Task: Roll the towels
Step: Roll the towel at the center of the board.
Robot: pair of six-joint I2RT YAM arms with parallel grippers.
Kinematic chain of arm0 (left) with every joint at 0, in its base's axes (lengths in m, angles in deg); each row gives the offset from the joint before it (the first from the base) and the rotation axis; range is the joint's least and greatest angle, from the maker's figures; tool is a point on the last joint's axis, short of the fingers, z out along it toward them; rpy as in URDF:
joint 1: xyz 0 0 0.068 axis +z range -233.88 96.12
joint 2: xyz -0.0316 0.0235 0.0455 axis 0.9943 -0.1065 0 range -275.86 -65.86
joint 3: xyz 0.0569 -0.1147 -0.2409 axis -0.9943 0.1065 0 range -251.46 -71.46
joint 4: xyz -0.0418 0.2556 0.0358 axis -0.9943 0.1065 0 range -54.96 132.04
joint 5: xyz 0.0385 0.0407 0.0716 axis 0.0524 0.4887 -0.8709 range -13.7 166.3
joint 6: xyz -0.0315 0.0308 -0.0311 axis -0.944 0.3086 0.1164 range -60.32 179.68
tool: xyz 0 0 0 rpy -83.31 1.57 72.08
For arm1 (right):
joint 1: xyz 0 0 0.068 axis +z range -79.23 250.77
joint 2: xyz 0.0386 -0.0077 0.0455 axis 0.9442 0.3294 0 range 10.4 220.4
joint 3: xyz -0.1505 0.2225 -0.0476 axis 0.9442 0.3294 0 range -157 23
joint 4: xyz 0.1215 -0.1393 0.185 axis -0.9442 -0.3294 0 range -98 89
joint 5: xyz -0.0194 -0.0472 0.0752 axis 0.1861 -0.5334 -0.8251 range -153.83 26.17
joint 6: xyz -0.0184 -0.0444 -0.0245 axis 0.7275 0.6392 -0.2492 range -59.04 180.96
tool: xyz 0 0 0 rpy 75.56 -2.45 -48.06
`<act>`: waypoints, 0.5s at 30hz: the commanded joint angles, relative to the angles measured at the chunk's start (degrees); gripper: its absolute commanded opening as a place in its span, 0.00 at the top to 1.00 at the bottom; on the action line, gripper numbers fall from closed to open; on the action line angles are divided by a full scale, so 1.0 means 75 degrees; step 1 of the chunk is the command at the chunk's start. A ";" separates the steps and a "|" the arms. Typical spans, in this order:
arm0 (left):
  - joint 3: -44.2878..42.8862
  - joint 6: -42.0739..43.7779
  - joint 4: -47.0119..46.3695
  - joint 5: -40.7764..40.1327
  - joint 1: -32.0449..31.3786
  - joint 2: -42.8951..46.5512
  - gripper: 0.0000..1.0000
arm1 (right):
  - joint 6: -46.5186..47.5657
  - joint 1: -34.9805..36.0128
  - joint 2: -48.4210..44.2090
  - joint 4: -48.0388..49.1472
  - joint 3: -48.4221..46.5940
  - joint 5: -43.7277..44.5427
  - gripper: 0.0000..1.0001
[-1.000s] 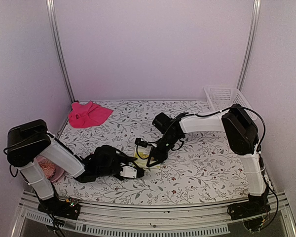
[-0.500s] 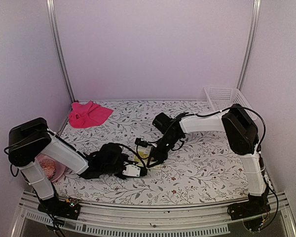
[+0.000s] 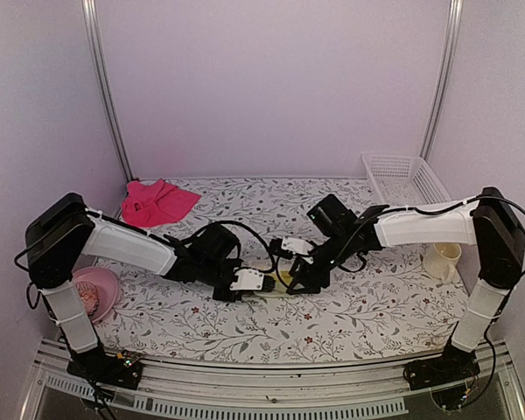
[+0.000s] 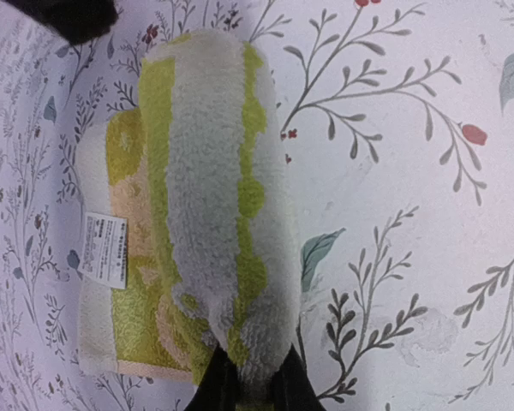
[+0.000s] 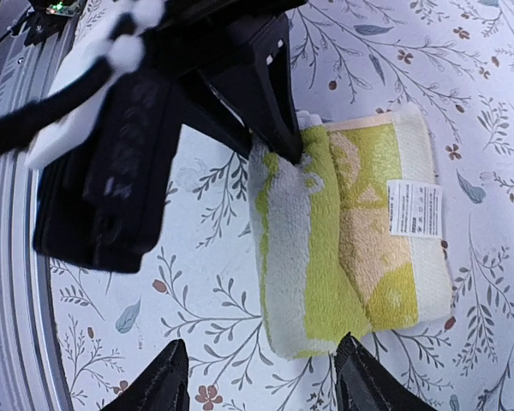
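- The left fingers (image 4: pixel 216 390) are pinched shut on one end of the rolled part of the yellow-green towel (image 4: pixel 214 197). In the left wrist view the roll's long axis runs straight away from them.
- The right fingers (image 5: pixel 167 381) are partly open and hold nothing. The other end of the roll sits just ahead of them, in line with the gap between them, and I cannot tell whether they touch the cloth.
- The roll therefore lies left to right across the tabletop (image 3: pixel 350 306), with the left fingers at its left end and the right fingers at its right end. The two arms are about equally near.
- Only part of the towel is rolled. A flat flap with a white label (image 5: pixel 414 208) lies beside the roll and touches it along its whole length, apparently on the far side.
- The coming move likely depends on this: the roll has to turn across its long axis, toward that flap, with both ends moving together so the roll stays even.
- The pink towel (image 3: pixel 157 201) lies crumpled at the far left corner, well apart from both arms and nearer to the left one.
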 commanded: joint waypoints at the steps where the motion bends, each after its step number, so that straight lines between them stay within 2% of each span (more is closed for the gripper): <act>1: -0.0455 -0.0605 0.2227 0.0645 0.0276 -0.0634 1.00 | -0.0050 0.0003 -0.0870 0.1614 0.1152 0.0703 0.40; 7: -0.1500 -0.0883 0.3392 0.1247 0.0584 -0.1089 1.00 | 0.0236 0.0412 -0.1472 0.2831 0.2169 0.1224 0.39; 15: -0.2688 -0.0841 0.4830 0.1928 0.0927 -0.1946 1.00 | 0.1149 0.1065 -0.1271 0.3918 0.2529 0.2395 0.39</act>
